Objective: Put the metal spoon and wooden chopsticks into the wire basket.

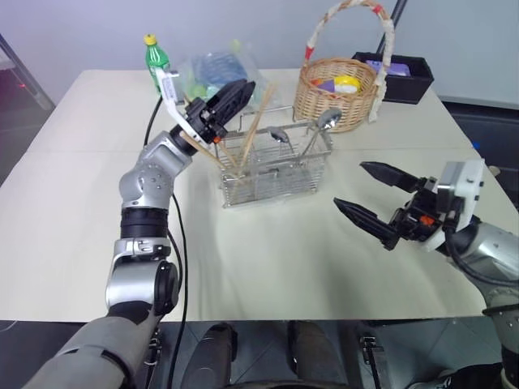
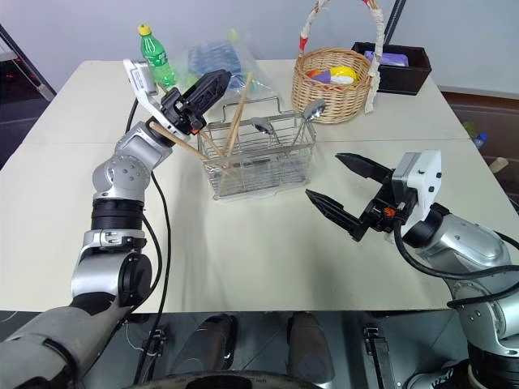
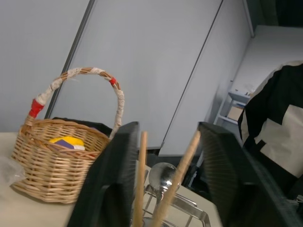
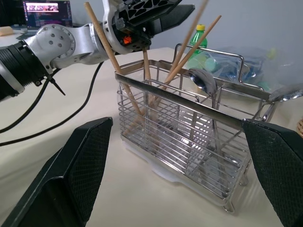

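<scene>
a: right end effector [image 1: 369,194] status?
b: nearest the camera, above the cream surface [image 1: 268,259], fingers spread wide apart, nothing between them. it points toward the wire basket [image 1: 276,172].
a: wire basket location?
b: mid-surface, upright. wooden chopsticks [image 1: 253,128] stand tilted in its left compartment; the metal spoon [image 1: 280,136] stands further right, bowl up above the rim. a second spoon [image 1: 328,120] stands at the right end.
a: left end effector [image 1: 235,97]?
b: raised over the basket's left end. fingers partly apart; two chopstick tops stand beyond the fingertips, and the gap is empty.
a: beyond the basket?
b: a wicker basket [image 1: 336,89], a green bottle [image 1: 156,61], a plastic bag [image 1: 212,69] and a black box [image 1: 401,77].
</scene>
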Controlling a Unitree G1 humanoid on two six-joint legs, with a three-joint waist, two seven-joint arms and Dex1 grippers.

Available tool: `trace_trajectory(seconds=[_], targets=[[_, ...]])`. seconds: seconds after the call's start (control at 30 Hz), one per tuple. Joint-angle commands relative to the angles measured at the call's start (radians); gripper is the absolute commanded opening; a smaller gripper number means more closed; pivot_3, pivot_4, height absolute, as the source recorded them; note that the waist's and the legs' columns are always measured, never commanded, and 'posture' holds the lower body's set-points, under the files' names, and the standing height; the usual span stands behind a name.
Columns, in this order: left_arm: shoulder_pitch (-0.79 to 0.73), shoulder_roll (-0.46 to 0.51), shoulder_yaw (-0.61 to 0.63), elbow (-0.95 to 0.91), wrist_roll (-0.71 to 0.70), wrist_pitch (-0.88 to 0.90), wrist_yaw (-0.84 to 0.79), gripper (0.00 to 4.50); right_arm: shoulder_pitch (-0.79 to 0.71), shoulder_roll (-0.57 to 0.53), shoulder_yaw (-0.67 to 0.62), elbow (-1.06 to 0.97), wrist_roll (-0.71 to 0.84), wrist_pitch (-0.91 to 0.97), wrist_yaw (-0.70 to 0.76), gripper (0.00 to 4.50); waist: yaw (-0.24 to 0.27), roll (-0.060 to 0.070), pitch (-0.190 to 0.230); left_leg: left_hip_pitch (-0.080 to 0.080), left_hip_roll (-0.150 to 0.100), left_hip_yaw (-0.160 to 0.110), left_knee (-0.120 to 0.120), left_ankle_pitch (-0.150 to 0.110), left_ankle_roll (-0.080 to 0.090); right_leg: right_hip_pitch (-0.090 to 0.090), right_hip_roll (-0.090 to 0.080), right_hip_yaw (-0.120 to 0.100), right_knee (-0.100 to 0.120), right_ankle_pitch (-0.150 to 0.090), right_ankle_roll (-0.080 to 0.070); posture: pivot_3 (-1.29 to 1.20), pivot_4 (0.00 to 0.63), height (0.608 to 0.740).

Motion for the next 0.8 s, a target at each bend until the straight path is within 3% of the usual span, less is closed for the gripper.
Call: trace_trajectory(seconds=[0.03, 0.47, 0.8], targets=[[-0.024, 0.015, 0.031, -0.055, -0.034, 0.007, 0.019, 1.99, -0.018, 0.003, -0.006, -0.012, 0.003, -0.019, 0.006, 4.5, 0.0, 0.0, 0.0, 0.0, 0.0, 0.0, 0.0, 0.0, 0.0, 0.0, 0.0, 0.0, 0.0, 0.0, 0.0, 0.0, 0.15, 0.74], [-0.102, 0.025, 0.081, -0.167, -0.164, 0.09, 0.093, 1.99, -0.05, 0.012, 0.022, 0.006, -0.012, -0.019, 0.01, 4.5, 0.003, 0.0, 0.0, 0.0, 0.0, 0.0, 0.0, 0.0, 0.0, 0.0, 0.0, 0.0, 0.0, 0.0, 0.0, 0.0, 0.15, 0.74], [-0.188, 0.107, 0.132, -0.137, -0.136, 0.028, 0.197, 1.99, -0.096, 0.027, 0.046, 0.059, -0.051, -0.046, 0.02, 4.5, 0.001, 0.0, 0.0, 0.0, 0.0, 0.0, 0.0, 0.0, 0.0, 0.0, 0.0, 0.0, 0.0, 0.0, 0.0, 0.0, 0.15, 0.74]])
